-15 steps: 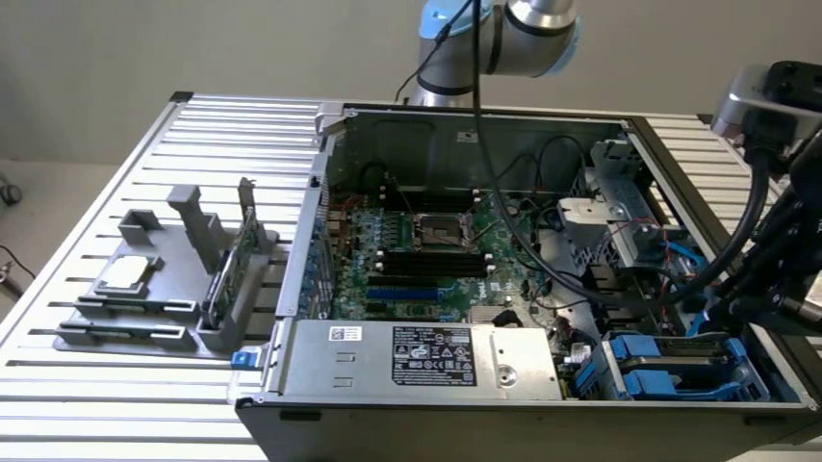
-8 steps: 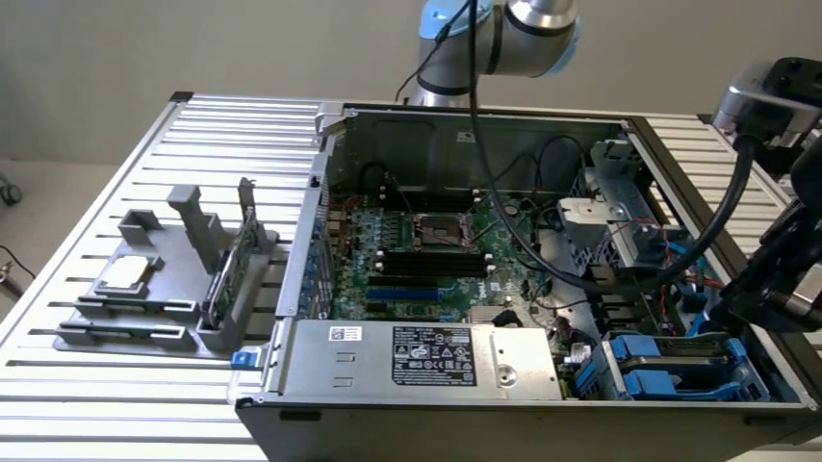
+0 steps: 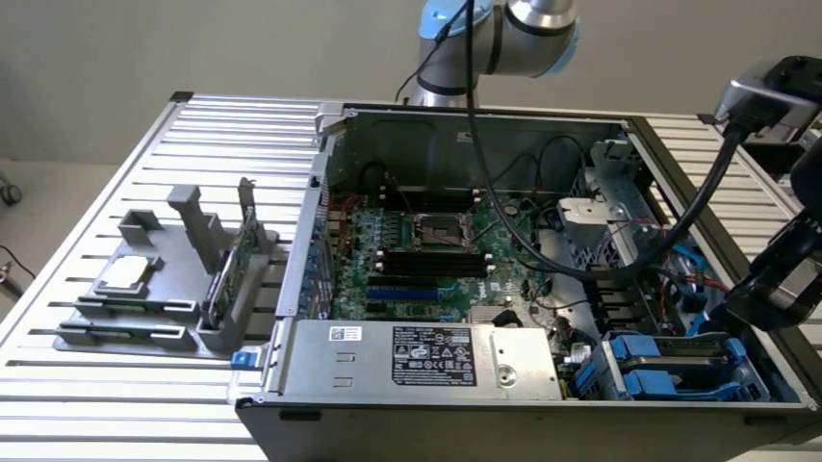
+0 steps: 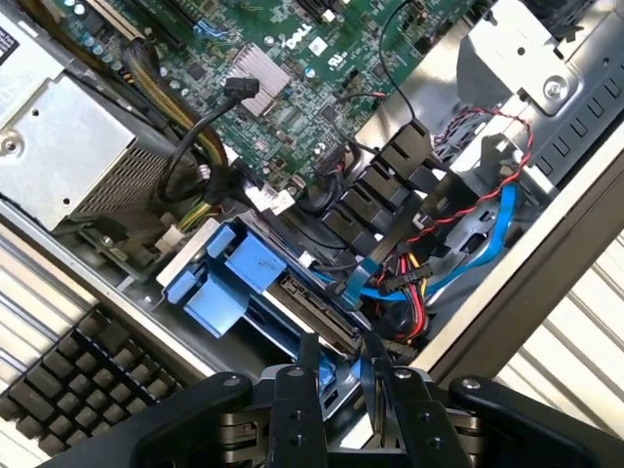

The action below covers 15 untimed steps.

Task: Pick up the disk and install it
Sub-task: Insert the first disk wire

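Sitting in the blue bay [image 3: 636, 364] just beside the power supply [image 3: 424, 358], the disk [image 4: 314, 304] is standing on edge, blue rails showing. The gripper [image 4: 341, 341] is hanging over the disk's end farthest from the power supply, fingers [image 4: 310, 375] about halfway closed and clear of that end (grey metal and blue plastic showing between them).

A plain beige wall [image 3: 192, 43] stands behind the evenly lit, slatted metal table [image 3: 115, 404].
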Motion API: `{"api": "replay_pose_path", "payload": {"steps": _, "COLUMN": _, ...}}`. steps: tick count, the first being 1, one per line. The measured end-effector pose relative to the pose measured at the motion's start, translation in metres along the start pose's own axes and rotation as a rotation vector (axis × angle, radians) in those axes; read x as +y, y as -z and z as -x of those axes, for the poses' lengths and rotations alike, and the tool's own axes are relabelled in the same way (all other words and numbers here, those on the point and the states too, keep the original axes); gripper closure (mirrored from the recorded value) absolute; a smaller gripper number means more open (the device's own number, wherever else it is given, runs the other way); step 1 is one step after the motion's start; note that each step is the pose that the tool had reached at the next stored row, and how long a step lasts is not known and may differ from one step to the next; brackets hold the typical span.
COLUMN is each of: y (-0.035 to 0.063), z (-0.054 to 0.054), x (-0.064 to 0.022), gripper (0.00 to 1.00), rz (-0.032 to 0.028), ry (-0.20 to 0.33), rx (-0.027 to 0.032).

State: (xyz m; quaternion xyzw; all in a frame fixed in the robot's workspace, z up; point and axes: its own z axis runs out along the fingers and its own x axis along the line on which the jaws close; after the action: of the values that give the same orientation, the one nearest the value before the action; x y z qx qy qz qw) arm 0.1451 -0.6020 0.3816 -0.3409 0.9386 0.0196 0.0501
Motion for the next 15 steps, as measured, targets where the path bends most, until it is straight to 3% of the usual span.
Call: {"api": "replay_pose_path", "payload": {"steps": 15, "y": -0.0042, "z": -0.0005, "x": 0.0000, "gripper": 0.69, "rz": -0.0120, "ry": -0.211, "rx": 0.0122}}
